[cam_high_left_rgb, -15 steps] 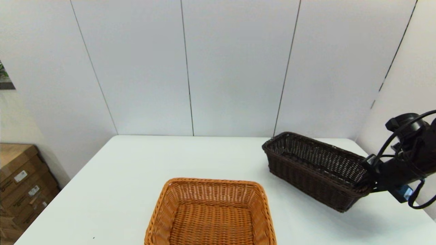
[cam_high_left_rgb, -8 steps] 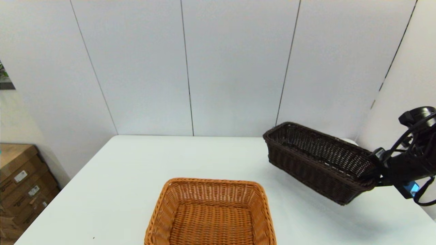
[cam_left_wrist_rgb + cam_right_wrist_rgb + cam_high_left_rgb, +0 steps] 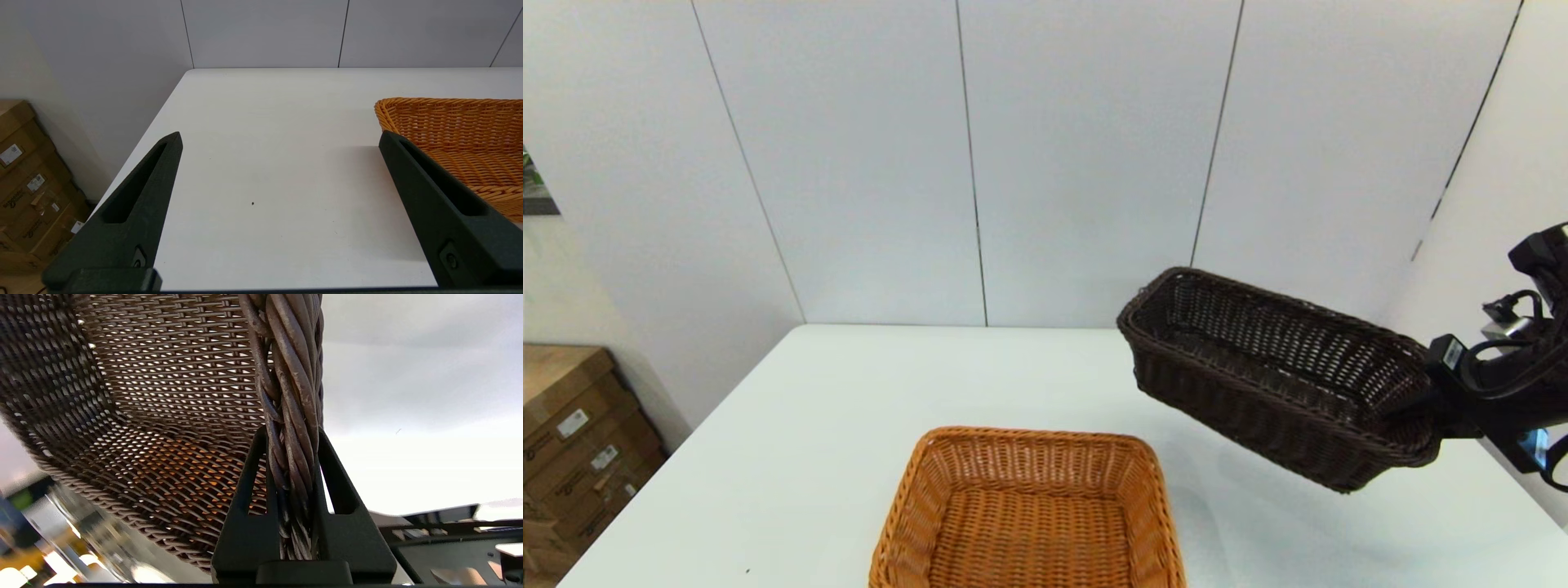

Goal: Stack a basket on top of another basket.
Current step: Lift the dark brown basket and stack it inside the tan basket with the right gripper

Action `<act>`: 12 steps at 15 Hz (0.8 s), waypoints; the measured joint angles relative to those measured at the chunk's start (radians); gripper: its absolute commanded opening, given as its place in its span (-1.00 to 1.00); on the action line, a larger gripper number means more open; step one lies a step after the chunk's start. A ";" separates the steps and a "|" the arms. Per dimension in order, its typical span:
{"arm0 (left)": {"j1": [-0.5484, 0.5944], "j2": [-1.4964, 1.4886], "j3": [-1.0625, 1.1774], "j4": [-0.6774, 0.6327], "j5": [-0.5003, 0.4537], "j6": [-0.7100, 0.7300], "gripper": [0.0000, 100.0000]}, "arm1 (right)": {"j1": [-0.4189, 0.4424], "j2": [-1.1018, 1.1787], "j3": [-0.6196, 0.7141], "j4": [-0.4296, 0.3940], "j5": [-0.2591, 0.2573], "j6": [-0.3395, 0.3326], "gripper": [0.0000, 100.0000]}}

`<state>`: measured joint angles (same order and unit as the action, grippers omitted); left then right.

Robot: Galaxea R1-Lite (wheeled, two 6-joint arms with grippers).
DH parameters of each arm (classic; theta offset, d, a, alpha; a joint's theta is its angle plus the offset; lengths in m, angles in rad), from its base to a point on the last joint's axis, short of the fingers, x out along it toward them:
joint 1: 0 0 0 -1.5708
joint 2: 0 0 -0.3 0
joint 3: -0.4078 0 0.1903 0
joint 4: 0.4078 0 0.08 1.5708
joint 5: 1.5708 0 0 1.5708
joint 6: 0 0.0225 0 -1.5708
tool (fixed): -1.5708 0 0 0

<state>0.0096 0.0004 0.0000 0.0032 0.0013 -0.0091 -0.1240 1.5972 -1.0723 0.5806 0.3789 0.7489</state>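
The dark brown basket (image 3: pixel 1274 376) hangs in the air over the right side of the table, tilted, its far end lower. My right gripper (image 3: pixel 1425 408) is shut on the braided rim (image 3: pixel 292 416) at its near right end, one finger on each side of the rim. The orange-tan basket (image 3: pixel 1029 514) rests on the table at the front centre, to the left of and below the dark one; its near part runs out of view. My left gripper (image 3: pixel 282 141) stands open over bare table, just left of the orange-tan basket (image 3: pixel 457 139), holding nothing.
The white table (image 3: pixel 809 425) ends at the grey panel wall behind and at its left edge, where cardboard boxes (image 3: pixel 572 457) are stacked on the floor. A wall stands close on the right.
My right gripper has lifted the dark brown basket off the table and carried it up and slightly left. The orange-tan basket has not moved.
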 measured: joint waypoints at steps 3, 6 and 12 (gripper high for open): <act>0.000 0.000 0.000 0.000 0.000 0.000 1.00 | 0.131 -0.055 -0.007 0.059 -0.005 -0.008 -1.00; 0.000 0.000 0.000 0.000 0.000 0.000 1.00 | 0.235 -0.098 -0.029 0.097 -0.006 -0.006 -1.00; 0.000 0.000 0.000 0.000 0.000 0.000 1.00 | 0.413 -0.134 -0.097 0.182 -0.005 -0.001 -1.00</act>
<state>0.0091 0.0004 0.0000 0.0032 0.0013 -0.0089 0.2885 1.4630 -1.1694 0.7626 0.3738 0.7481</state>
